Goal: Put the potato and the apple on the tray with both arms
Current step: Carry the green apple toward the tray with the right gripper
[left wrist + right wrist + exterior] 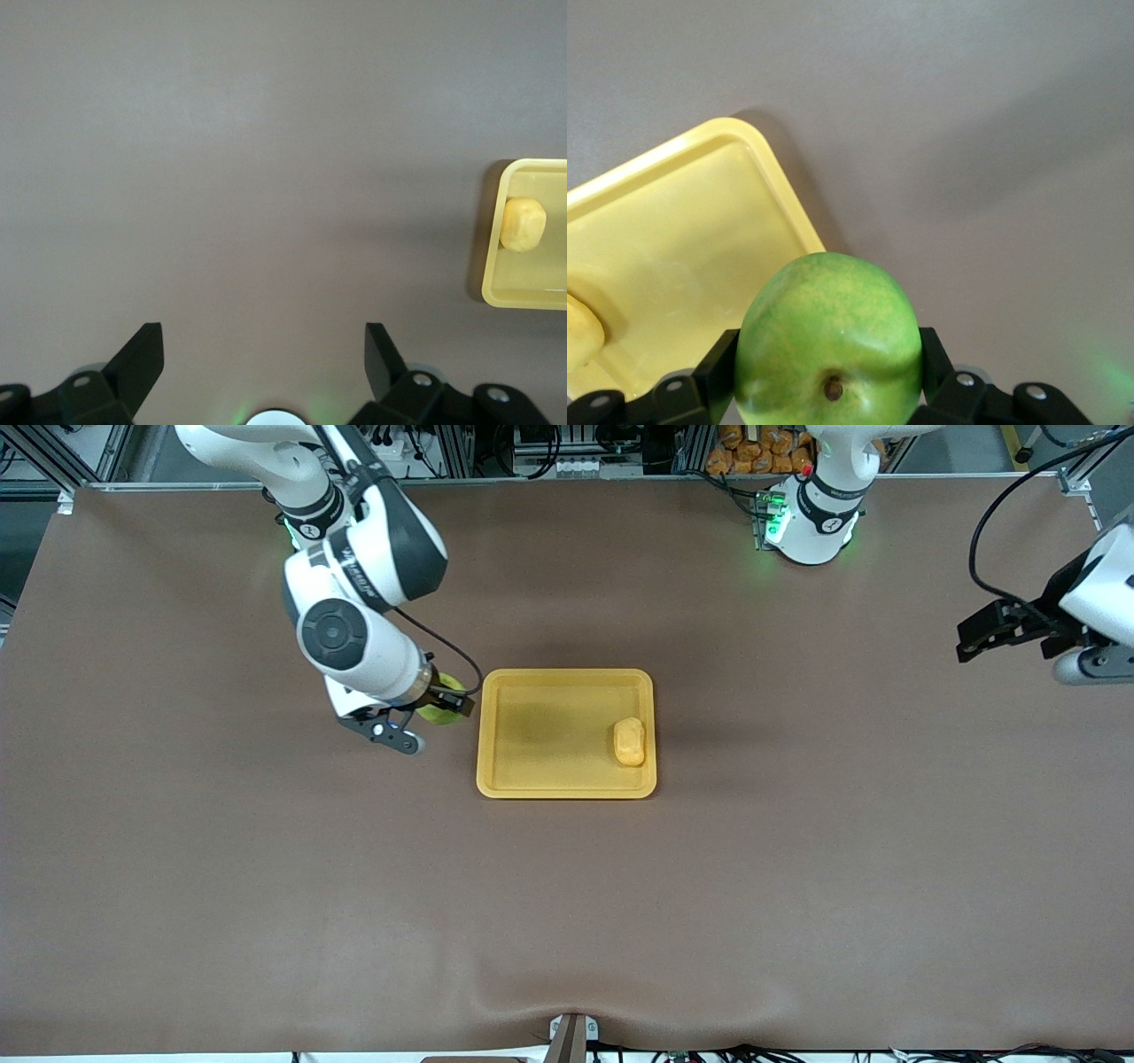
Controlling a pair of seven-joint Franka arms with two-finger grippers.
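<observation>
Table (266, 886): brown mat, wide and flat; we note nothing loose on it but the task's things.

Tray (496, 784): flat yellow rectangle with rounded corners and a low rim, at mid-table. We judge it stiff plastic with a slick floor; a round fruit set down may roll until the rim stops it.

Right gripper (440, 700): just off the tray's edge toward the right arm's end of the table. Its fingers (716, 361) are closed on the apple's two flanks, with no gap visible in the right wrist view.

Left gripper (1005, 629): over bare mat at the left arm's end, well apart from the tray, still moving. Jaws spread wide, nothing between them.

Apple (830, 341): round, bright green with faint yellow mottling and a dark dimple. We judge it light, hard and smooth-skinned, so slippery; a hold across the widest girth, as now, looks soundest. It is not yet over the tray.

Potato (630, 741): small yellow-orange oblong lump, bumpy. It lies in the tray, close to the rim toward the left arm's end.
</observation>
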